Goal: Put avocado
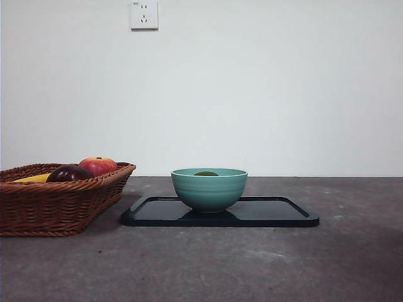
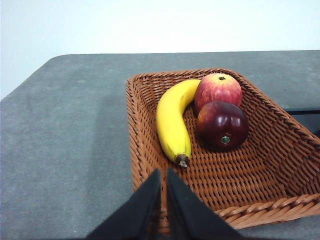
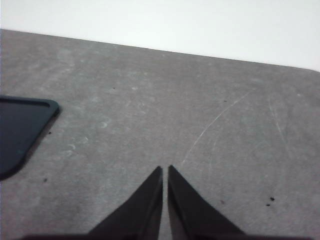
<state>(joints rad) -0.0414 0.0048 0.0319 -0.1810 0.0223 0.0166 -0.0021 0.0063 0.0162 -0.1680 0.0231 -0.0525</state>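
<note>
The dark olive-green avocado (image 1: 206,173) lies inside the teal bowl (image 1: 209,190); only its top shows above the rim. The bowl stands on the black tray (image 1: 277,214) in the middle of the table. My left gripper (image 2: 163,176) is shut and empty, above the near edge of the wicker basket (image 2: 270,150). My right gripper (image 3: 165,172) is shut and empty over bare grey table, with a corner of the black tray (image 3: 20,130) off to one side. Neither arm shows in the front view.
The wicker basket (image 1: 56,201) stands at the left and holds a banana (image 2: 172,120), a red apple (image 2: 217,90) and a dark purple-maroon fruit (image 2: 222,125). A wall socket (image 1: 144,14) is on the white wall behind.
</note>
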